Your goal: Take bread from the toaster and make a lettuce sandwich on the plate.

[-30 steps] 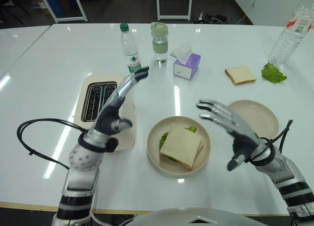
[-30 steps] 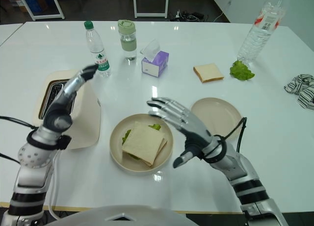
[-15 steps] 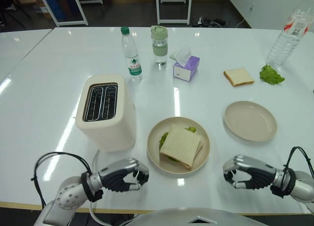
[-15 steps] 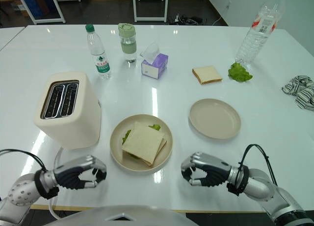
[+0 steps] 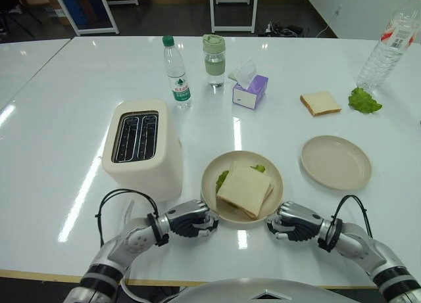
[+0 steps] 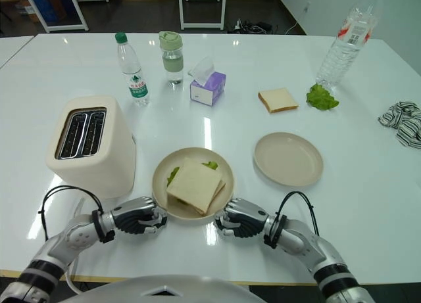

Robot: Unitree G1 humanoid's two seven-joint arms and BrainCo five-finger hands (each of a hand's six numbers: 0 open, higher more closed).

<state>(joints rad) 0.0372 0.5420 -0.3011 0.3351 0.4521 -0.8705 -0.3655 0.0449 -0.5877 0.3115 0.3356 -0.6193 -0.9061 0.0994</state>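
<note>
Two plates point(image 5: 209, 196) point(image 5: 335, 162), two water bottles point(image 5: 176, 76) point(image 5: 385, 53), one toaster point(image 5: 145, 168), one sandwich point(image 5: 245, 188).

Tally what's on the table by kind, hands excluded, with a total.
Plates: 2
Bottles: 3
Toaster: 1
Tissue box: 1
Sandwich: 1
Loose bread slice: 1
Loose lettuce leaf: 1
Striped cloth: 1
Total: 11

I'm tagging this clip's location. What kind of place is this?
Probably a lab or office room, not a kitchen: a cream two-slot toaster sits on a large glossy white table, with metal stand legs and loose cables on the dark floor behind.
</note>
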